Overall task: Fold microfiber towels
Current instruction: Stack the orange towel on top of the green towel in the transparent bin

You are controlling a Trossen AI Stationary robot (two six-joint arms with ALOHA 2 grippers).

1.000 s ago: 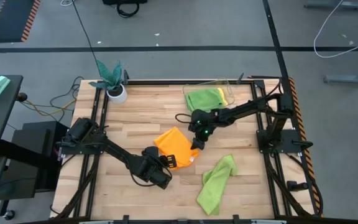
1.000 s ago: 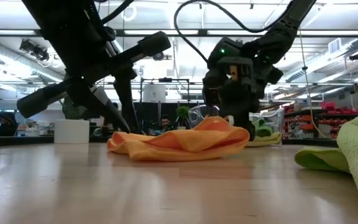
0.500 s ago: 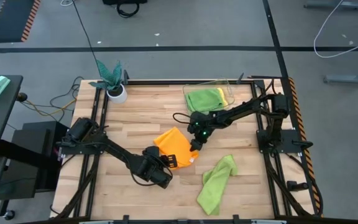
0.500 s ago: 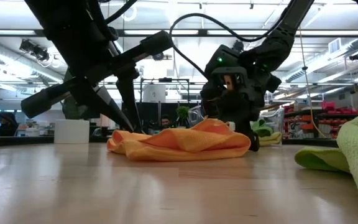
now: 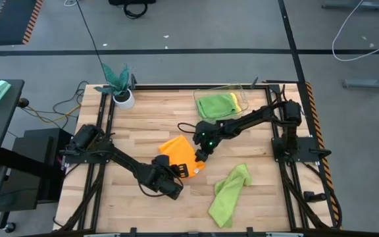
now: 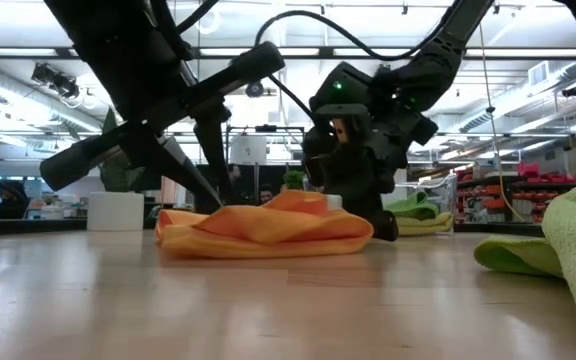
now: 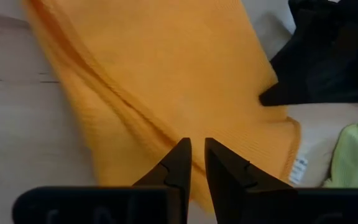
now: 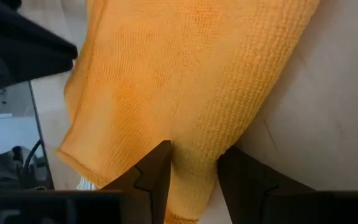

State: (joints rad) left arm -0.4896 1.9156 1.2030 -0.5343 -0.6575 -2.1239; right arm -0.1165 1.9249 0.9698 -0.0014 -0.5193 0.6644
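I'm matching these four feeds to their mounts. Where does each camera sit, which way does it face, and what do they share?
High view: overhead, facing straight down; both arms, left gripper, right gripper, orange towel, green towel.
Low view: table height, facing level across into the room; both arms come in from above.
Left wrist view: on the left arm, facing past its own fingers slightly open above the towel.
Right wrist view: on the right arm, its fingers astride a fold.
Shared: the orange towel shows in all four.
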